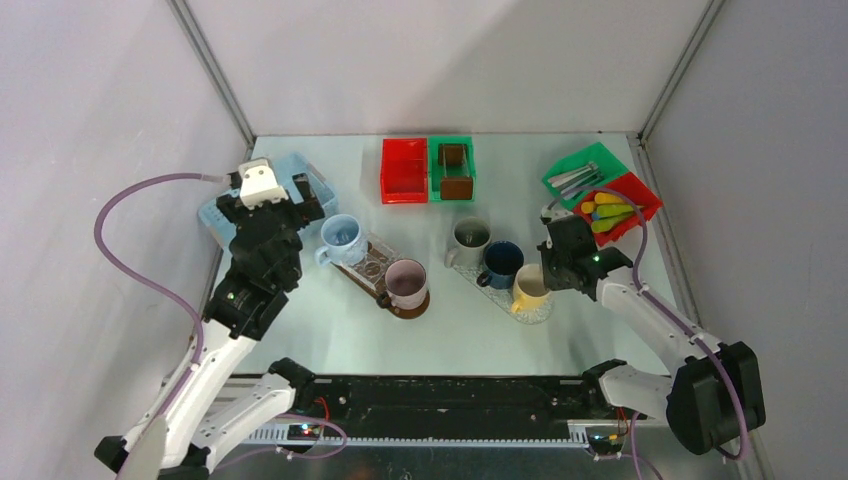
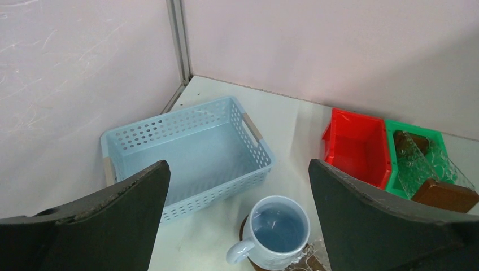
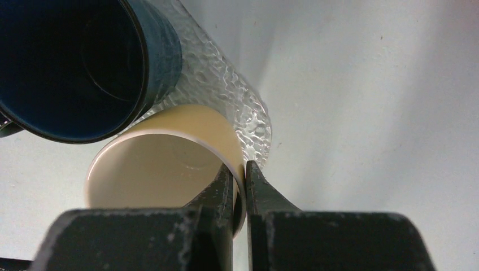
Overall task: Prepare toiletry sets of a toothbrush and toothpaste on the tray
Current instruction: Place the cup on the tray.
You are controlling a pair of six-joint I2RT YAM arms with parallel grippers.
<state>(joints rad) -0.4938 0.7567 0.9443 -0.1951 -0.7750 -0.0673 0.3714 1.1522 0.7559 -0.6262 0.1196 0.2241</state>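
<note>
Top external view puts the toothbrushes (image 1: 575, 180) in a green bin (image 1: 603, 155) at the far right corner of the tabletop (image 1: 330, 340). The tubes (image 1: 612, 212) lie in a red bin (image 1: 648, 195) touching it on the near side. None is on a tray yet.

The toothbrushes look light, stiff, slim and likely slippery. They lie bundled, so one is best pinched across its handle near the middle. The tubes look soft and flat and should dent under pressure, so a gentle pinch across the flat body, away from the cap, seems safest.

The right end effector (image 3: 240, 169) is clamped on the wall of the yellow mug (image 3: 158, 164), one finger inside the rim and one outside. That mug stands on the right tray (image 3: 243, 113), clear and textured, just beside the dark blue mug (image 3: 68, 62). The grey mug (image 1: 470, 238) seems to share that tray.

The left end effector (image 2: 237, 169) has its fingers wide apart and holds nothing. It hangs over the basket (image 2: 169, 119), which has nothing in it, and the light blue mug (image 2: 279, 228). The pink mug (image 1: 406, 283) sits on the left tray (image 1: 365, 262). The middle red bin (image 2: 356, 147) looks bare inside, while the middle green bin (image 2: 412, 129) holds spare clear trays and brown pieces.
</note>
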